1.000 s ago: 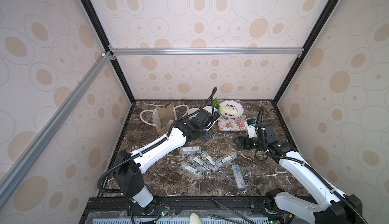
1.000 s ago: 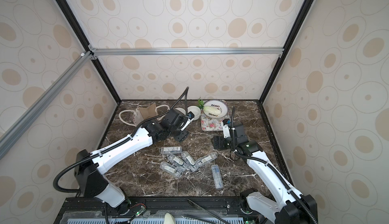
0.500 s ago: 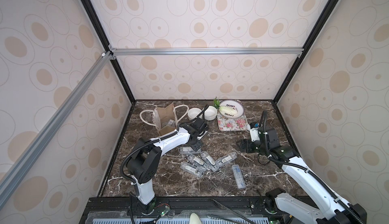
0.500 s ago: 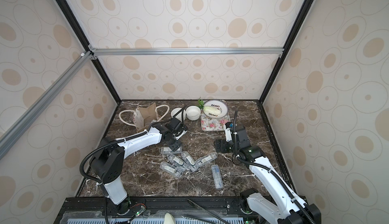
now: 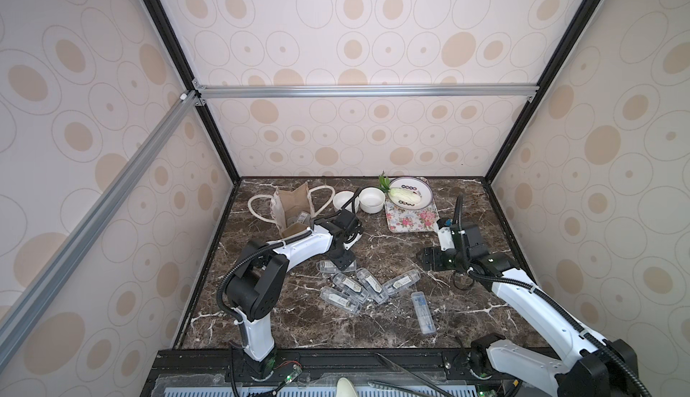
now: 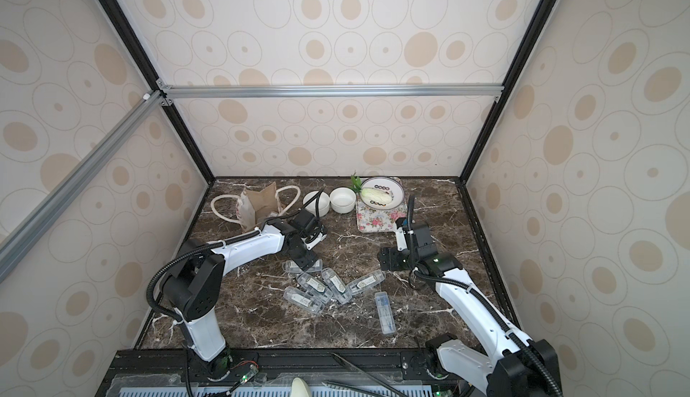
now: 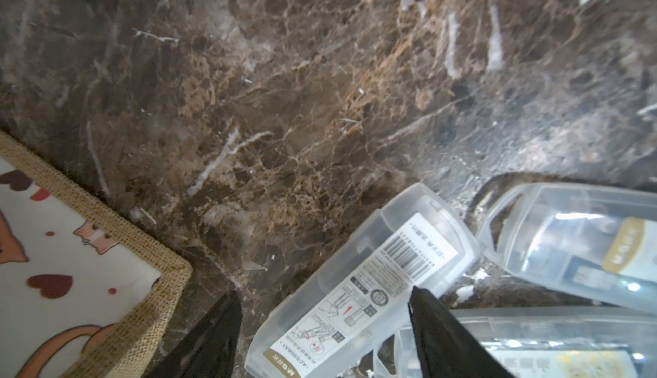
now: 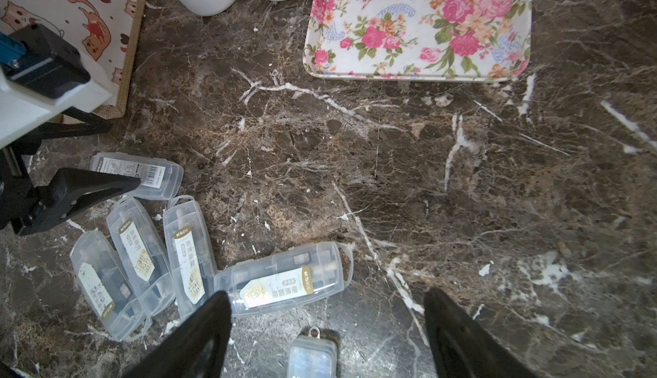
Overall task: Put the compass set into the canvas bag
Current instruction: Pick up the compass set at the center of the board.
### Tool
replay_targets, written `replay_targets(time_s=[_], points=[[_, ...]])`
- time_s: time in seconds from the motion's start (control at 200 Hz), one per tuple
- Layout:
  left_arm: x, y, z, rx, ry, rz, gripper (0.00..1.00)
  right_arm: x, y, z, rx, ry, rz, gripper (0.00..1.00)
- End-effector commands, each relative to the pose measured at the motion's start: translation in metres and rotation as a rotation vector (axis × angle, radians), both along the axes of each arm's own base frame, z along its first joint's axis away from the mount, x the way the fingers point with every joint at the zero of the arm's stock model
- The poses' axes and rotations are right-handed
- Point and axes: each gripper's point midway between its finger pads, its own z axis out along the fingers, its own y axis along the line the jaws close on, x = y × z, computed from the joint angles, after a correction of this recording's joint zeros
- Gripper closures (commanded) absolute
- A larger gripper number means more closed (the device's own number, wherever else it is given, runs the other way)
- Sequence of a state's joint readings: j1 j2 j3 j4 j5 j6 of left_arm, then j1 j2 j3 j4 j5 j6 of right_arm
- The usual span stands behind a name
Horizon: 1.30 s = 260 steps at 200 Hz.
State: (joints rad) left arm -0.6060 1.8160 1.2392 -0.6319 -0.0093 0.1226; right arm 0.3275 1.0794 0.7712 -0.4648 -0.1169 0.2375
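Left wrist view: my left gripper point(image 7: 324, 292) is hanging partly open and empty, straddling the compass set point(image 7: 373, 273), a clear case lying flat on the marble point(image 7: 320, 92), which I am judging light, stiff and slick. Its long axis is running ahead between my jaws, so I am favouring a pinch across its narrow width; the canvas bag point(image 7: 78, 252) is standing just beside.

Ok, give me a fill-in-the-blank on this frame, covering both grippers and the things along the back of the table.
1. The left gripper, jaws open, straddles a clear case whose label carries a ____.
2. The plate with the cabbage sits on a ____-patterned tray.
3. Between the canvas bag and the tray stand ____ white bowls.
4. The right gripper is open and holds ____.

Missing words: barcode; floral; two; nothing
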Motion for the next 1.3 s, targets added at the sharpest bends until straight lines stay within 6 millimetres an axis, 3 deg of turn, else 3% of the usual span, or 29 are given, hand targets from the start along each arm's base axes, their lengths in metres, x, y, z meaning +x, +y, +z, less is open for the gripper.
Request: replay_targets(time_s=[0.0,0.27,0.56,0.955,1.295], points=[[-0.007,-0.002,-0.005,-0.016,0.046,-0.036,0.24,0.004,0.006,0.005,0.011,-0.014,0.021,0.13],[-0.011,0.002,-0.021,0.018,0.085,-0.026,0.24,0.004,0.007,0.005,0.011,-0.011,0.024,0.13],[-0.002,-0.005,-0.020,-0.006,0.068,0.002,0.24,0.000,0.002,0.004,0.006,-0.024,0.013,0.13],[-0.002,-0.009,-0.036,-0.024,0.117,0.031,0.32,-0.002,0.001,0.000,-0.002,-0.017,0.016,0.13],[0.024,-0.044,-0.031,-0.140,0.110,0.052,0.48,-0.001,0.004,0.000,0.007,-0.010,0.022,0.13]])
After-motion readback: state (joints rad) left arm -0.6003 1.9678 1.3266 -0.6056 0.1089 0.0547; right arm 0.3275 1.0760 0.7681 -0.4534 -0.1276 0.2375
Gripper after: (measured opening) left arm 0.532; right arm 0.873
